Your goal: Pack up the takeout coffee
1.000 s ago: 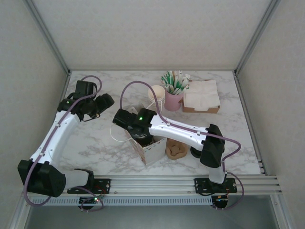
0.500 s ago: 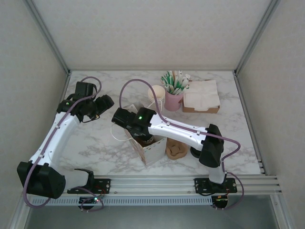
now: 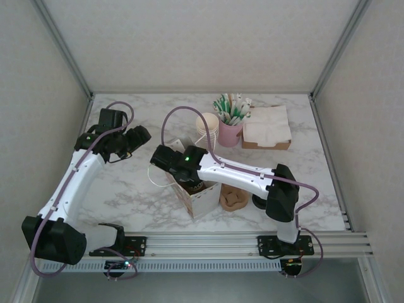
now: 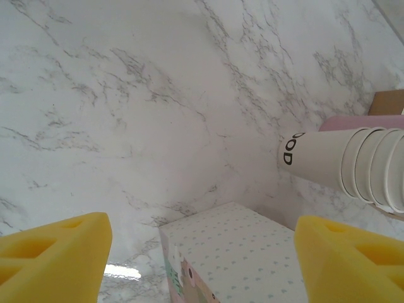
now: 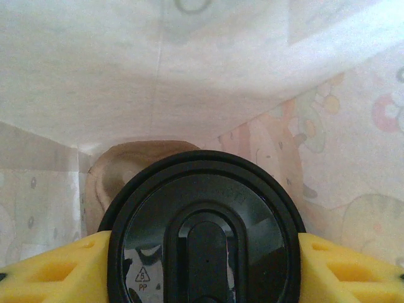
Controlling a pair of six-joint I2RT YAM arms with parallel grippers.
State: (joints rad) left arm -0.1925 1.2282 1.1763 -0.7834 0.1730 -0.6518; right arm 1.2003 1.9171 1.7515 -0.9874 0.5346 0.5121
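Note:
The takeout coffee [image 5: 202,233] shows its round black lid from above, and my right gripper [image 5: 202,268] is shut on it, with a yellow pad [image 5: 57,268] pressed to each side. Cup and gripper sit inside the open patterned paper bag [image 5: 221,63], above a brown cardboard piece [image 5: 126,164]. From overhead, the right gripper [image 3: 184,172] reaches down into the bag [image 3: 202,202] at the table's middle. My left gripper [image 3: 142,134] hovers open to the left of the bag. Its wrist view looks down on the bag's dotted side [image 4: 246,252] between its wide-apart pads [image 4: 53,252].
A stack of cream paper cups [image 3: 207,126] stands behind the bag, beside a pink cup of straws [image 3: 230,129] and a napkin box [image 3: 267,129]. A brown cardboard carrier [image 3: 232,199] lies right of the bag. Bare marble stretches to the left.
My right gripper has shifted slightly over the bag with the coffee still held. The left arm has barely moved.

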